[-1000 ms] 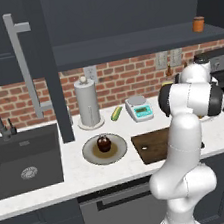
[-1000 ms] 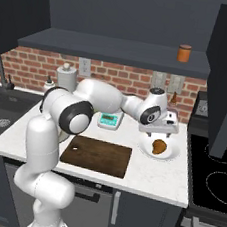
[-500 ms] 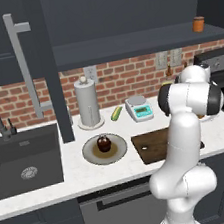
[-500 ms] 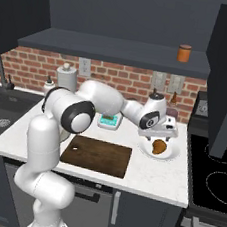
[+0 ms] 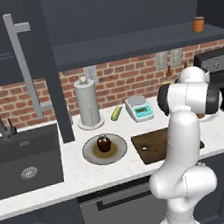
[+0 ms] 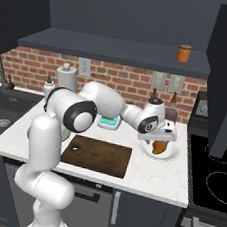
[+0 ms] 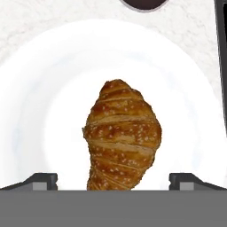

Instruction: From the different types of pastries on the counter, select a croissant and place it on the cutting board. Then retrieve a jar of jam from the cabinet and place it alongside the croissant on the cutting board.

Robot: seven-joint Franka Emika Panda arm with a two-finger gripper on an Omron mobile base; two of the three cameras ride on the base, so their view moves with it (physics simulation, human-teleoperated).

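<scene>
**Croissant lay lengthwise between the open fingers**

Croissant (image 7: 122,139) sat on a white plate (image 7: 40,88) directly below the gripper (image 7: 113,179), and that alignment was the relation the coming grasp depended on. In the hand view the pastry's long axis ran from the bottom edge of the picture up toward the plate's middle, leaning slightly to the right at its upper tip. The two dark fingertips (image 7: 41,180) stood far apart at either side of the pastry's lower end, so the line between them crossed the long axis nearly at a right angle. The jaws were spread wide and held nothing; bare plate showed between each tip and the crust.

From the right base view, the gripper (image 6: 158,139) hung just above the plate (image 6: 170,153) near the stove side of the counter, with the croissant (image 6: 158,147) beneath it. The cutting board (image 6: 98,155) lay on the counter toward the sink from the plate, close by but apart from it.

Judging from this, the fingers were set to close across the pastry's narrow width, though they seemed to sit over its lower end, not its thick middle. A straight descent looked likely to be enough, perhaps with a small shift along the axis.
</scene>
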